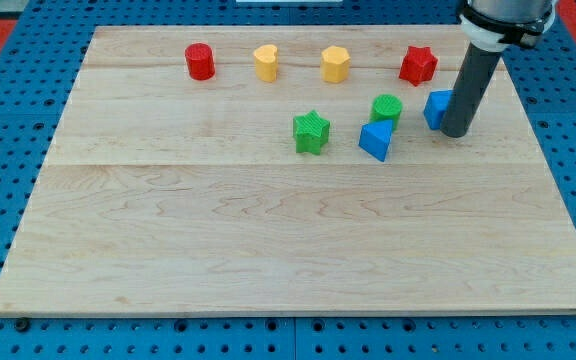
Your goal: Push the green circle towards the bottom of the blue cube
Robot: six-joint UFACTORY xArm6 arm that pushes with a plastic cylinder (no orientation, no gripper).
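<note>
The green circle (387, 108) sits on the wooden board (268, 240) in the upper right part of the view. The blue cube (437, 108) lies just to its right, partly hidden behind my rod. My tip (457, 132) rests on the board touching the blue cube's right lower side, about 70 pixels to the right of the green circle. A blue triangular block (376, 140) lies just below the green circle, nearly touching it.
A green star (311, 131) lies left of the blue triangular block. Along the top stand a red cylinder (200, 62), a yellow heart (266, 62), a yellow hexagon (335, 64) and a red star (418, 65). The board's right edge is near my rod.
</note>
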